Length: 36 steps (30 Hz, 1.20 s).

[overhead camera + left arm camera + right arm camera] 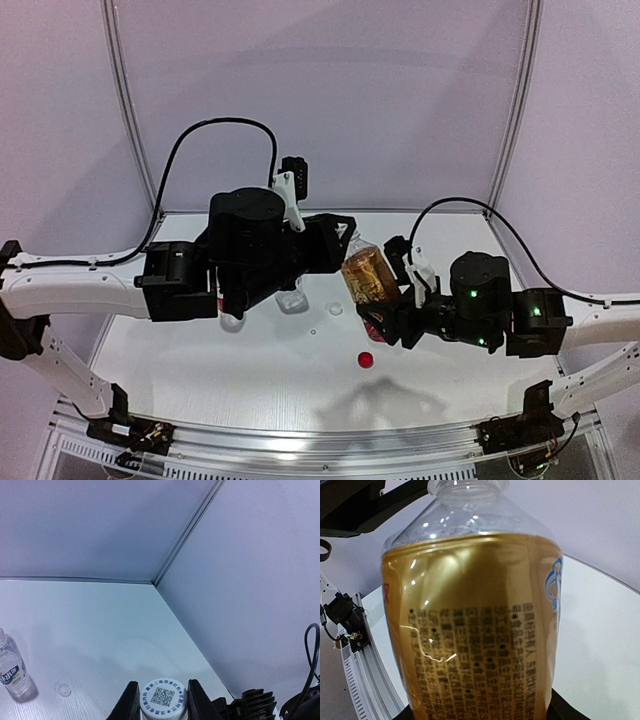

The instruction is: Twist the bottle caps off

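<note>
Top view: left arm (250,250) reaches in from the left over the bench (250,385), and the left jaws sit at the top end of the amber bottle (370,275). The wrist hides the jaw gap from here. Right arm (480,300) comes in from the right, with the right jaws clamped on the lower body of that bottle. The bottle is held tilted, neck toward the back-left. Red cap (366,360) lies loose on the bench in front of the bottle, apart from both sets of jaws. A clear bottle (292,298) sits partly under the left wrist, with a small clear round piece (335,309) near it on the bench. Left wrist view: left jaws are clenched on the blue-and-white cap (162,698), one finger (131,705) on each side touching its rim and the printed top facing the camera. Can't tell whether the cap is on the neck or off it. The clear bottle (11,669) stands upright at far left and shows a green-blue label, with the clear round piece (64,689) to its right. Right wrist view: the amber bottle (475,630) fills the frame, gold label toward the camera, clear neck running out at the top edge. The right jaws' own fingers are almost wholly hidden by the bottle.
</note>
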### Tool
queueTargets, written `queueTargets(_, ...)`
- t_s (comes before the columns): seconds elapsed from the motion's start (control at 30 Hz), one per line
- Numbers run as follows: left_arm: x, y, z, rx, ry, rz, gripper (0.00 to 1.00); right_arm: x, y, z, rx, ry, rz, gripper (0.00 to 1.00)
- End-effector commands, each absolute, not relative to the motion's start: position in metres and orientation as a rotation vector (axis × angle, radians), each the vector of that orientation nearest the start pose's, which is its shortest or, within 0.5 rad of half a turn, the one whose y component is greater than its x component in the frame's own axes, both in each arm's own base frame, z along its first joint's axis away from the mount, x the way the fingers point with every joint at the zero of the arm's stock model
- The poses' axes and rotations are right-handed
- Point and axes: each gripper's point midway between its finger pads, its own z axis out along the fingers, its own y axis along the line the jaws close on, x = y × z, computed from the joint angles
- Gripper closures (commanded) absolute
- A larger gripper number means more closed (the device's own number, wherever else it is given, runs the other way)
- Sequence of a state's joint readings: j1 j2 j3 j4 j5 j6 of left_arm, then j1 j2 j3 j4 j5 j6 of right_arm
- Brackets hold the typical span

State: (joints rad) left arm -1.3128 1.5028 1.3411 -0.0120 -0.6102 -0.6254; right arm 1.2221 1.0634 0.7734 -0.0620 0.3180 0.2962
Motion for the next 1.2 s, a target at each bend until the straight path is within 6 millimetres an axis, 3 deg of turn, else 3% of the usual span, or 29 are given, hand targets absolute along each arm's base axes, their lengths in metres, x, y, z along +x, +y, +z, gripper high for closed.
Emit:
queueTargets(0.0, 0.161, -0.439, 0.381, 0.339, 1.763, -1.061, 0.63, 0.208, 0.297, 0.23, -0.486, 1.955, 0.517, 1.0)
queueTargets(0.13, 0.157, -0.425, 0.391, 0.367, 1.71, -1.062, 0.45, 0.207, 0.299, 0.231, -0.495, 1.957, 0.528, 1.0)
queueTargets(0.27, 0.158, -0.396, 0.394, 0.355, 1.672, -1.026, 0.32, 0.204, 0.299, 0.233, -0.501, 1.951, 0.549, 1.0)
queueTargets(0.4, 0.16, -0.369, 0.396, 0.375, 1.619, -0.983, 0.26, 0.197, 0.306, 0.238, -0.541, 1.932, 0.617, 1.0)
queueTargets(0.5, 0.156, -0.361, 0.398, 0.473, 1.56, -1.016, 0.24, 0.18, 0.322, 0.247, -0.64, 1.883, 0.76, 1.0)
queueTargets(0.6, 0.153, -0.358, 0.398, 0.569, 1.502, -1.136, 0.21, 0.149, 0.34, 0.257, -0.794, 1.806, 0.964, 1.0)
queueTargets(0.73, 0.148, -0.357, 0.4, 0.652, 1.447, -1.256, 0.2, 0.125, 0.346, 0.273, -0.878, 1.711, 1.117, 1.0)
queueTargets(1.0, 0.137, -0.38, 0.405, 0.786, 1.385, -1.338, 0.19, 0.098, 0.348, 0.289, -0.972, 1.609, 1.268, 1.0)
queueTargets(1.17, 0.137, -0.395, 0.407, 0.824, 1.377, -1.36, 0.21, 0.094, 0.348, 0.291, -0.988, 1.596, 1.291, 1.0)
